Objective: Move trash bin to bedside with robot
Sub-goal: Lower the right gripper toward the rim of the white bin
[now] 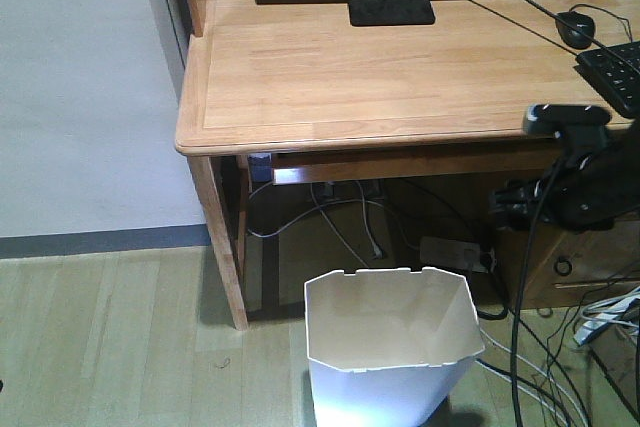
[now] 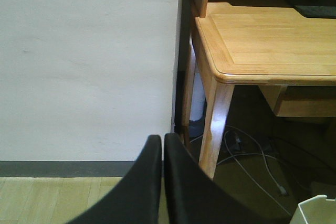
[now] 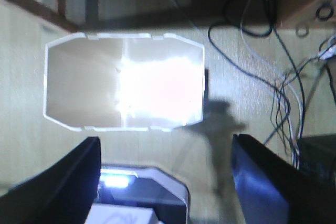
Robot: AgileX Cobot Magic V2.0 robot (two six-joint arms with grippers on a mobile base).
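The white trash bin stands open and empty on the wooden floor in front of the desk. In the right wrist view the bin lies straight below, seen from above. My right gripper is open wide, its black fingers spread above the floor just short of the bin's near rim, touching nothing. My right arm hangs at the right, above and beside the bin. My left gripper is shut and empty, facing the wall and a desk leg; a bin corner shows at the lower right. The bed is out of view.
A light wooden desk with a keyboard and mouse stands behind the bin. Cables and a power strip lie on the floor under it and to the right. The robot's base sits below the right gripper.
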